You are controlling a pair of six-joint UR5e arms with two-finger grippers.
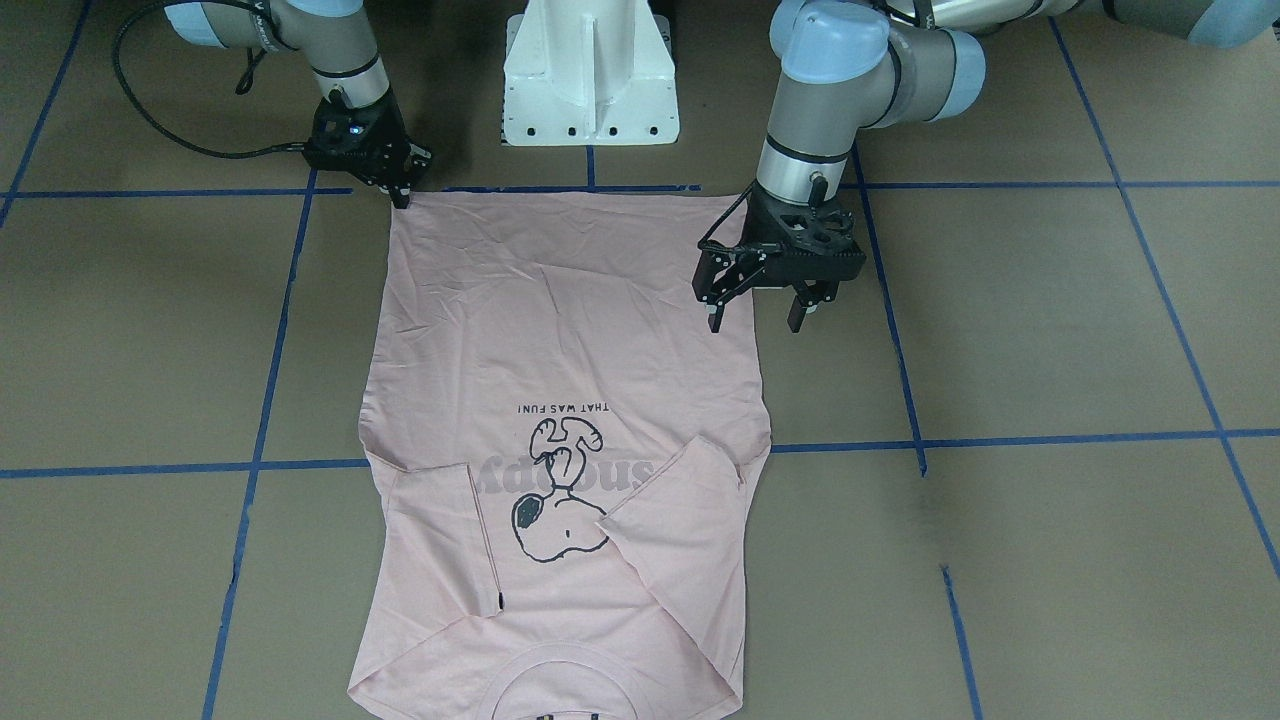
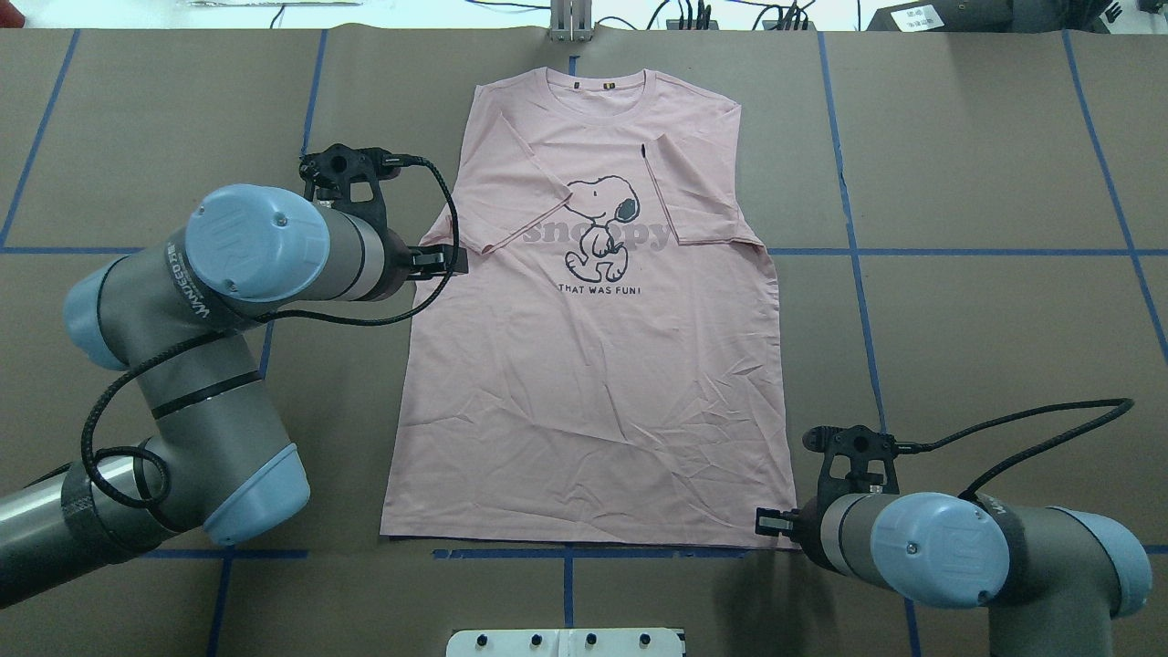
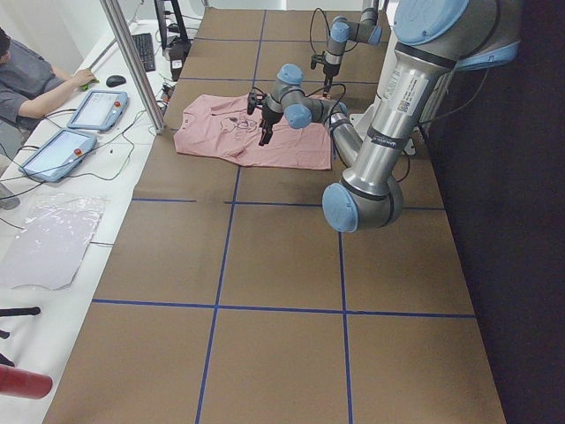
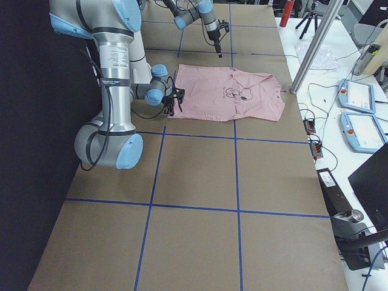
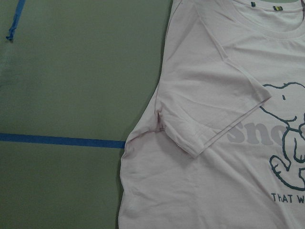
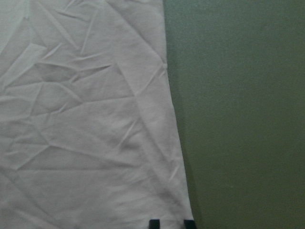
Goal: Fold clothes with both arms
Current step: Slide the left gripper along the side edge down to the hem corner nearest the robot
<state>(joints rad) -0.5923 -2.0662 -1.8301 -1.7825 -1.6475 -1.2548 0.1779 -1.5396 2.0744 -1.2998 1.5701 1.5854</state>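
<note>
The pale pink T-shirt (image 1: 560, 320) lies flat on the brown table, dog print up, both sleeves folded in over the front, collar away from the robot. It also shows in the overhead view (image 2: 593, 392). My left gripper (image 1: 757, 322) is open and empty, hanging well above the shirt's side edge below the folded sleeve (image 2: 452, 260); its wrist view shows that sleeve (image 5: 209, 129). My right gripper (image 1: 402, 198) is down at the hem corner nearest the robot (image 2: 765, 522). Its fingertips (image 6: 153, 223) show a narrow gap at the corner, and the cloth (image 6: 86, 119) lies flat there.
The white pedestal base (image 1: 590, 80) stands just behind the hem. Blue tape lines (image 1: 1000, 440) cross the brown table. An operator (image 3: 35, 79) with tablets (image 3: 97, 108) sits beyond the collar end, next to a metal post (image 3: 132, 62).
</note>
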